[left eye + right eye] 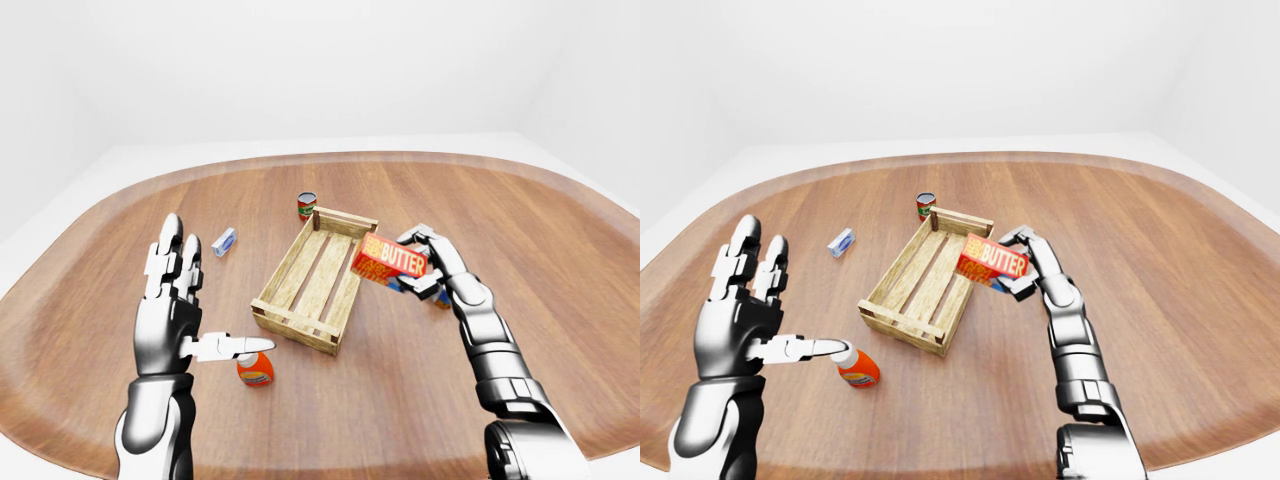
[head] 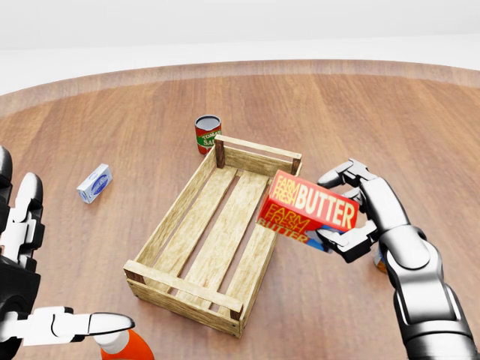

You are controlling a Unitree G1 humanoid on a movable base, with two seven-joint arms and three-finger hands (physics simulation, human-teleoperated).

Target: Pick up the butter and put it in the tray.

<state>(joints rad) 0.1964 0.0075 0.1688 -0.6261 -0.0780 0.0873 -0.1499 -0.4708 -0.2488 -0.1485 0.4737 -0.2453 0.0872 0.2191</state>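
A red butter box [image 2: 307, 209] with yellow and white lettering hangs tilted in the air at the right rim of the wooden slatted tray [image 2: 166, 218]. My right hand [image 2: 352, 210] is shut on it, fingers over its top edge and thumb under it. The box's left end overlaps the tray's right wall in the head view. The tray holds nothing. My left hand [image 1: 180, 300] stands open with fingers spread, low at the left of the left-eye view, far from the tray.
A red tomato sauce can [image 2: 208, 134] stands just beyond the tray's far left corner. A small blue-white box [image 2: 94, 183] lies to the tray's left. An orange bottle [image 1: 255, 370] lies under my left thumb. A small blue and orange object [image 2: 380, 263] peeks out behind my right wrist.
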